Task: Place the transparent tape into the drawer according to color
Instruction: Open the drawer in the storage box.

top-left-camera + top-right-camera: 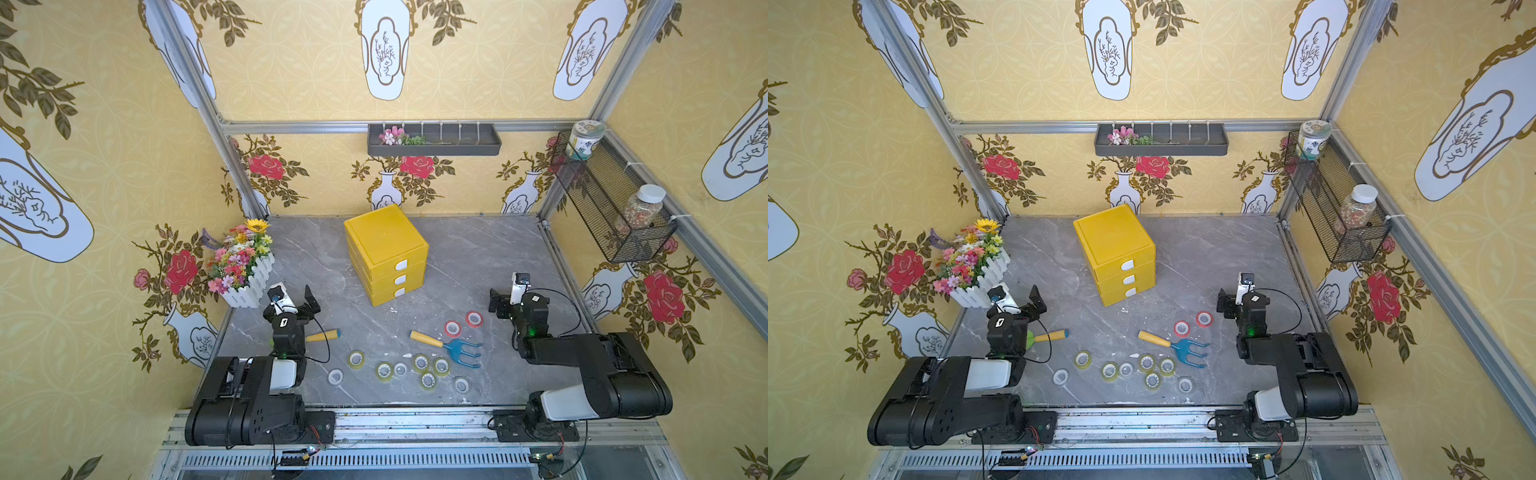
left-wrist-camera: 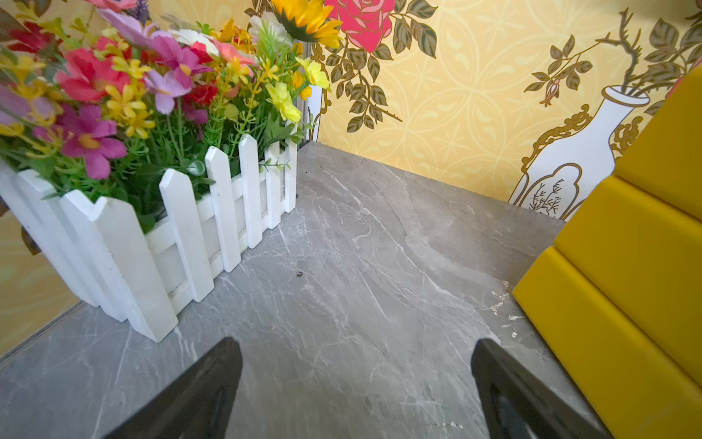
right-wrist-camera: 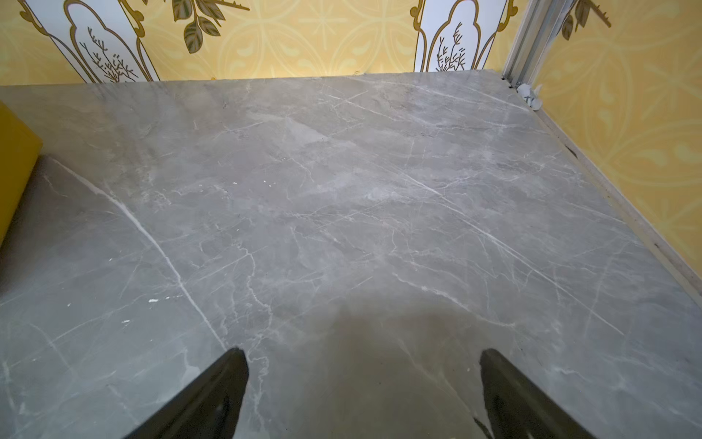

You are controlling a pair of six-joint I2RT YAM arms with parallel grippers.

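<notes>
hovering near the flower box (image 1: 245, 286), the left jaws are spread wide and empty. the closed drawer unit (image 1: 386, 253) is set on the counter (image 1: 478, 249); the transparent tape rolls (image 1: 421, 363) are scattered in front of it beside a blue rake (image 1: 461, 351). the right jaws are spread wide, empty.

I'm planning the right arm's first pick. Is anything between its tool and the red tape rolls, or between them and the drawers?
Nothing visible lies between the right tool and the red tape rolls, nor between them and the yellow drawer cabinet. But all three drawers are shut, barring entry.
</notes>
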